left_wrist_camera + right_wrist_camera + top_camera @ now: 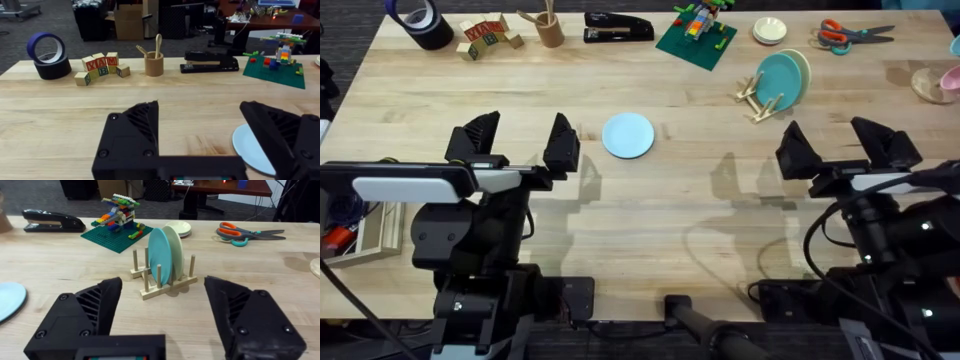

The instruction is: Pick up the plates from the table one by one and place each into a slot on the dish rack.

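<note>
1. Pale blue plate (628, 134) lies flat on the table (670, 220), mid-table, between the two arms; nearer the left gripper (520, 142), just ahead of and inboard of its inner finger.
2. Dish rack (760, 100) sits far right, ahead of the right gripper (842, 143). It already holds a teal plate (158, 255) and a cream plate (175, 250), upright and side by side, leaning a bit (empty pegs visible on the near side in the right wrist view).
3. Left gripper: fingers spread wide, holding nothing. Right gripper: same, wide and empty.
4. Handling, my read: the plate looks small, light, rigid and glossy, so likely slippery under the pads. It lies flush on the wood, so there's no gap to get a finger under.
5. Grip point: pinch the rim edge-on, one finger over and one under, maybe after nudging or tilting it up. Hold firmly; a thin rim can pivot when turned upright for the slot.
6. One plate left on the table, as far as I can see.
</note>
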